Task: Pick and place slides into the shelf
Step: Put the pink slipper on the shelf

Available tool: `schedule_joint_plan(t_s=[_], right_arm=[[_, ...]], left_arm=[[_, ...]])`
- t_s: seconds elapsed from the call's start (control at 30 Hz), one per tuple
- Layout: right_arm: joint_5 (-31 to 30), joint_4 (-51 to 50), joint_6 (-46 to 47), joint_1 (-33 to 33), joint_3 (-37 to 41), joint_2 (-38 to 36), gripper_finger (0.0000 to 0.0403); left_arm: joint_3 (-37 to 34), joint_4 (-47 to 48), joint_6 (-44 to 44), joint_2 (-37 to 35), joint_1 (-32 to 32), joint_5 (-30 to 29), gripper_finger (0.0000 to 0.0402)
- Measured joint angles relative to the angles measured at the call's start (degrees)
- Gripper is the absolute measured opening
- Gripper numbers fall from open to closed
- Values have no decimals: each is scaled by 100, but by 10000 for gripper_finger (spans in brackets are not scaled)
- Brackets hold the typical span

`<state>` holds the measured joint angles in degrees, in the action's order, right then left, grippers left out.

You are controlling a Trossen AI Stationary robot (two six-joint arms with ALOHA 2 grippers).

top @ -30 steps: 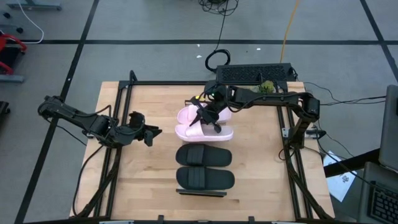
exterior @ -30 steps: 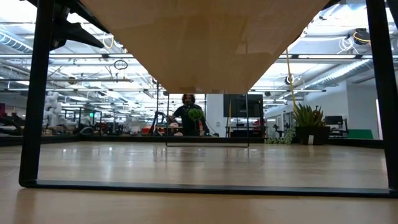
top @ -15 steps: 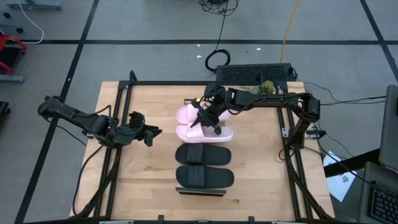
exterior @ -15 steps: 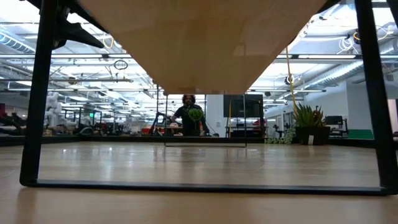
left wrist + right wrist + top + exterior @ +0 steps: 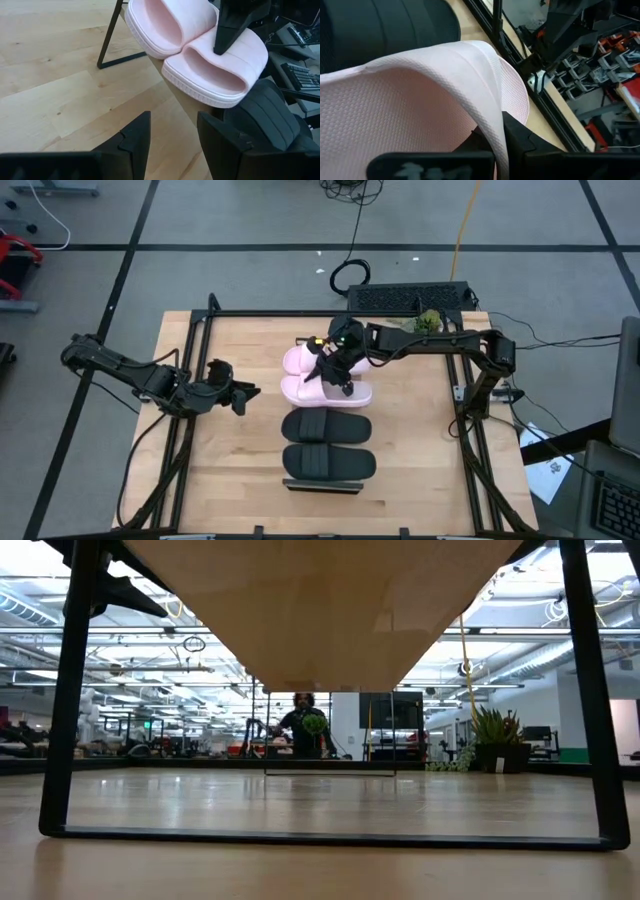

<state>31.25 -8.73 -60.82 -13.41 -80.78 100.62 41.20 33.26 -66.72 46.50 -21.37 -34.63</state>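
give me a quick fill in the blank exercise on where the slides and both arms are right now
1. The right tool is shut on the strap of a ____ slide.
2. The two black slides lie side by side on the ____.
3. The left tool waits with its fingers ____.
4. All ____ slides sit on the shelf.

Missing words: pink; shelf; open; four
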Motion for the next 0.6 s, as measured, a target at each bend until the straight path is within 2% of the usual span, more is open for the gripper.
schedule_joint_plan(t_s=[0.6], right_arm=[[-28,-309,-422,42,-49,-13,0]], left_arm=[[-1,0,0,-1,1,0,161]])
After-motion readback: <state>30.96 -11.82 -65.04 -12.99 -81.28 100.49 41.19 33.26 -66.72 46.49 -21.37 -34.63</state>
